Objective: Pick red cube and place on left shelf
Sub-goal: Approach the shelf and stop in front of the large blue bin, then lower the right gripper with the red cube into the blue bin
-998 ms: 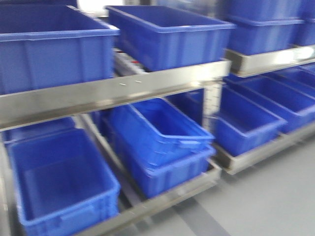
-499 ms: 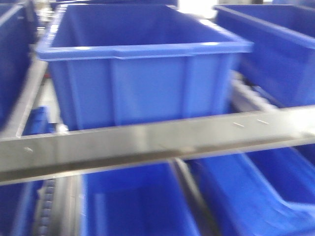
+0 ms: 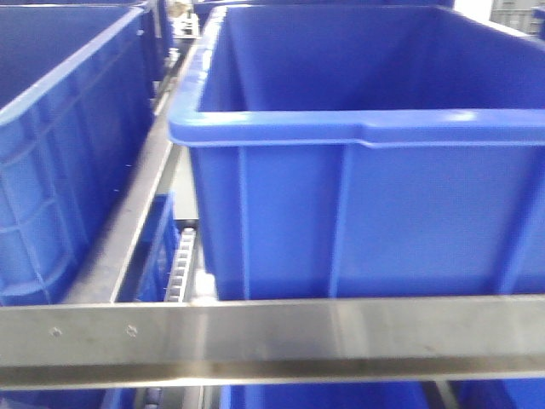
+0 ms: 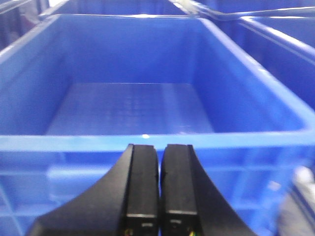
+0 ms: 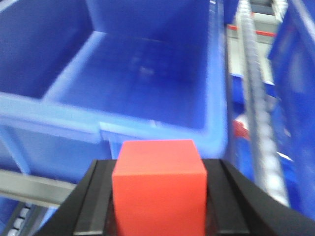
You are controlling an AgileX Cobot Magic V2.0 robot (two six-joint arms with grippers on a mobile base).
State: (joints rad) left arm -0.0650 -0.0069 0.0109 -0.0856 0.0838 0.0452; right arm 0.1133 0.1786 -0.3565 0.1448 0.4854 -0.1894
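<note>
My right gripper [image 5: 158, 164] is shut on the red cube [image 5: 158, 189], which fills the space between its black fingers [image 5: 93, 196] in the right wrist view. It hangs just before the near rim of an empty blue bin [image 5: 147, 88] on the shelf. My left gripper [image 4: 160, 147] is shut and empty, its two fingers pressed together, level with the near rim of another empty blue bin [image 4: 133, 105]. Neither gripper shows in the front view.
In the front view a large blue bin [image 3: 366, 153] stands on the upper shelf behind a steel rail [image 3: 272, 336], with another blue bin [image 3: 60, 162] to its left. A roller track [image 5: 258, 98] runs along the right side of the bin in the right wrist view.
The front view has swung left and closed in on the shelf: from several bins on two levels to one large upper bin filling the frame, with the steel rail lower down.
</note>
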